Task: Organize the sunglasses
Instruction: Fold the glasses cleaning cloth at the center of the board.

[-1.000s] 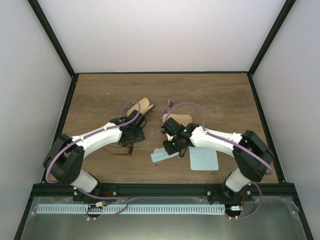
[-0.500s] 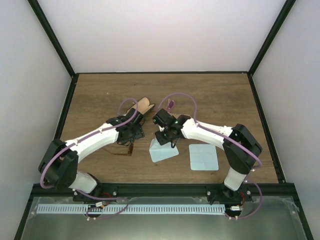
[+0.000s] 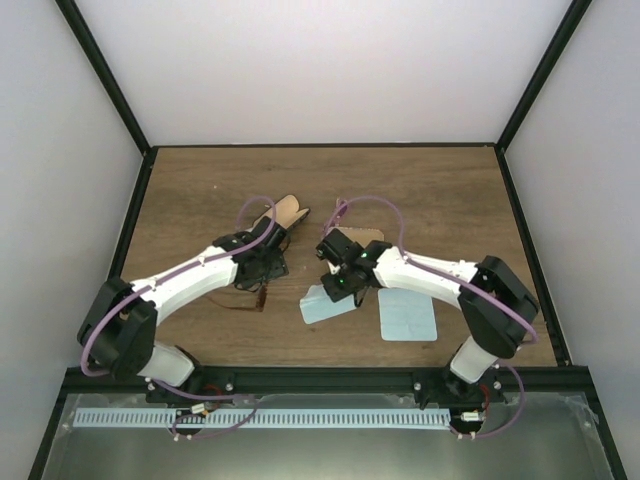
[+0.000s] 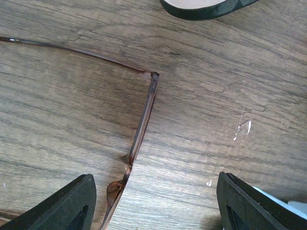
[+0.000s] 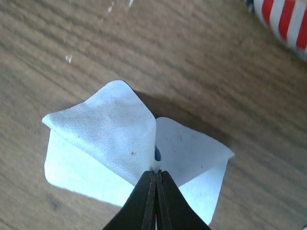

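Note:
The sunglasses [image 4: 143, 117] lie on the wooden table, thin reddish-brown frame edge-on, one temple [image 4: 72, 48] stretched to the left. My left gripper [image 4: 156, 206] hovers open over them, the frame's lower end close to the left finger [image 4: 72, 203] and untouched. In the top view the sunglasses [image 3: 256, 296] lie just below my left gripper [image 3: 266, 264]. My right gripper [image 5: 156, 173] is shut on a pinched fold of a light blue cloth [image 5: 108, 129]. That cloth [image 3: 325, 305] rests partly on the table under my right gripper [image 3: 341, 284].
A tan oval case [image 3: 287, 211] lies open beyond the left gripper, its dark rim [image 4: 206, 8] showing. The red-and-white striped case [image 5: 283, 21] sits beside the right wrist. A second blue cloth [image 3: 407, 315] lies flat at the front right.
My right gripper swung left with the pinched cloth, then back slightly to the right; the cloth shifted a little. The left arm barely moved and its jaws stayed open.

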Controlling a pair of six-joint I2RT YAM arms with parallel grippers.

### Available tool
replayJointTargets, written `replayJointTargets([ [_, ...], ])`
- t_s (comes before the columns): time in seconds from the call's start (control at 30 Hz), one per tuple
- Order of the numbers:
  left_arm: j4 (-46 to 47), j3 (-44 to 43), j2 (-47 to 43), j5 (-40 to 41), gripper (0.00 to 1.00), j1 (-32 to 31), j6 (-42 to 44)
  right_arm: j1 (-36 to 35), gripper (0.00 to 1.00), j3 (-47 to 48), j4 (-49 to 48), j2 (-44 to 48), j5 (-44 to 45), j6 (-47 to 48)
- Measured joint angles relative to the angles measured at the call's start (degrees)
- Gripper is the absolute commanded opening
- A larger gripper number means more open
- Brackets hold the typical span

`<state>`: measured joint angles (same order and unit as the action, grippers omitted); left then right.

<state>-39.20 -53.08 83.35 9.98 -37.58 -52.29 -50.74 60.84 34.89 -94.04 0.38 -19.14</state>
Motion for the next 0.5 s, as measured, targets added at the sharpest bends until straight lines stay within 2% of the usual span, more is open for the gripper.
replayJointTargets([
  [0.2, 0.15, 0.00, 0.39, -0.13, 0.71, 0.00, -0.15, -0.20, 0.01, -4.79, -0.52, 3.65, -2.32, -0.50],
  [0.5, 0.37, 0.00, 0.63, -0.28, 0.71, 0.00, -0.20, -1.64, 0.01, -6.86, -1.31, 4.00, -5.35, -1.09],
])
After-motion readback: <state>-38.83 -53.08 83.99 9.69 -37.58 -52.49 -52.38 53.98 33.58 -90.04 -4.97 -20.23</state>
